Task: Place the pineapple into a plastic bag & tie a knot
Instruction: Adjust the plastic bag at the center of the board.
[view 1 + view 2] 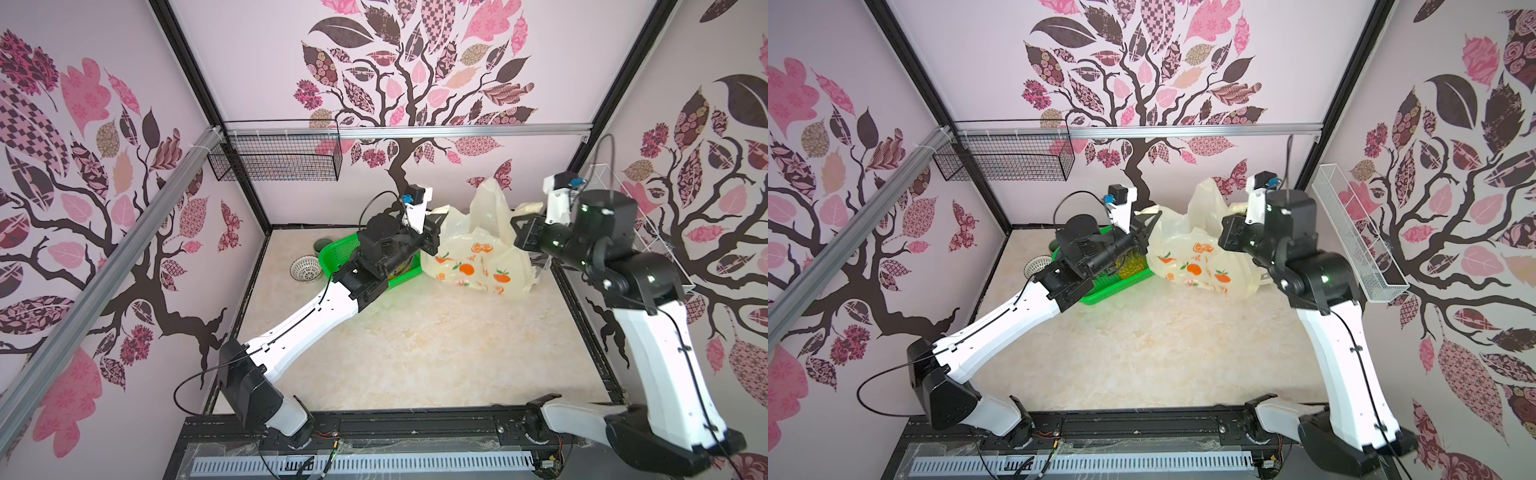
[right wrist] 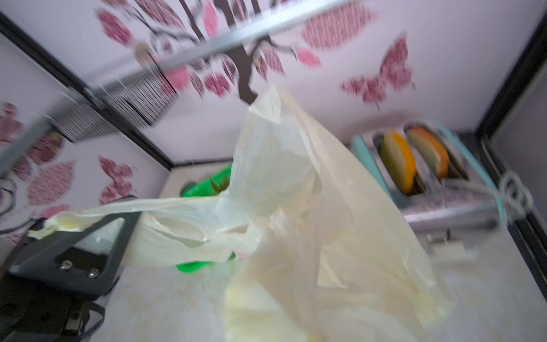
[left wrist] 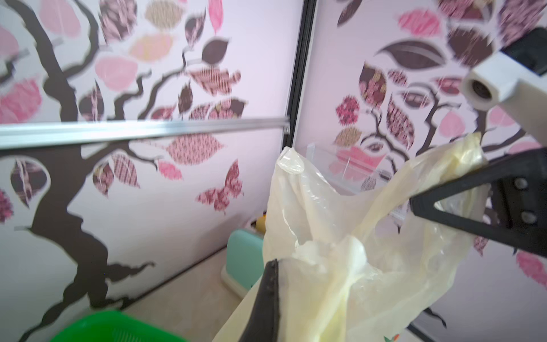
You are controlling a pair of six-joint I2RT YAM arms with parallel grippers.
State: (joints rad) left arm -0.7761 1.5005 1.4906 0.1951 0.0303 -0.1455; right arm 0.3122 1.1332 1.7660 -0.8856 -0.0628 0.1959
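Near the worktop's (image 1: 415,340) far edge, right of centre: plastic bag (image 1: 478,257), orange print (image 1: 467,269) too small to read. Left end effector (image 1: 438,220) and right end effector (image 1: 519,224) each clamped shut on a bag handle.

Left claw (image 1: 442,212) and right claw (image 1: 515,220) clamped shut (arms stretched forward).

Bright, even light with soft shadows; top views bend at edges, wrist views motion-blurred.
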